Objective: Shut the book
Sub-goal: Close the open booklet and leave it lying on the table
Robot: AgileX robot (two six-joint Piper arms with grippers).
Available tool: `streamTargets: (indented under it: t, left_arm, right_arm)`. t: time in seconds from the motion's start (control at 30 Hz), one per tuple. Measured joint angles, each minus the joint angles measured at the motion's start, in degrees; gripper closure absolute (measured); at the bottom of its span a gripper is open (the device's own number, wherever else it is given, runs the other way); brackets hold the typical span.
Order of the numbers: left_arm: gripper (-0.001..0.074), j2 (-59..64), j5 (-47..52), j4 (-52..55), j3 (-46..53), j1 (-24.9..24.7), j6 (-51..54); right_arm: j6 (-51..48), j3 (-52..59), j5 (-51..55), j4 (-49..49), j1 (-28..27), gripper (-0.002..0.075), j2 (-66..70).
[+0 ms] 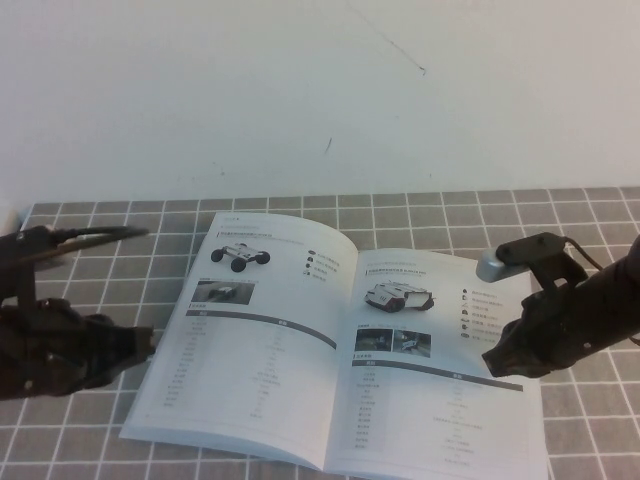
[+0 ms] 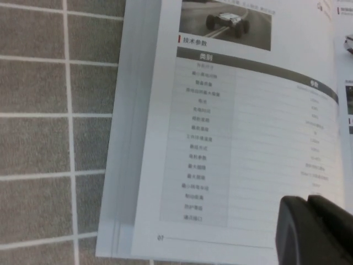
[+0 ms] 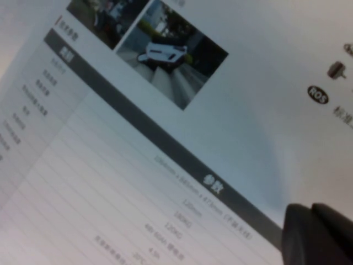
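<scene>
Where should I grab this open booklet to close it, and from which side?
Grip the booklet's left outer edge, from the robot's left: it lies fanned and exposed, and the left gripper sits beside it. The right gripper hovers over the right page.

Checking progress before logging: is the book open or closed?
Open: both pages of the book lie spread on the table. The left gripper sits at its left edge, the right gripper over the right page.
</scene>
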Motion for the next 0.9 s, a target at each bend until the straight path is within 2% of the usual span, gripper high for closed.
streamTargets:
  t: [0.47, 0.9]
  left_arm:
    - [0.0739, 22.33, -2.09, -1.13, -11.88, 0.00, 1.26]
    - [0.0739, 35.88, -6.06, 6.36, -20.51, 0.00, -1.97]
  right_arm:
    - [0.39, -0.50, 0.36, -3.14, 0.00, 0.0729, 2.66]
    - [-0.22, -0.72, 0.61, -4.01, 0.00, 0.0729, 2.80]
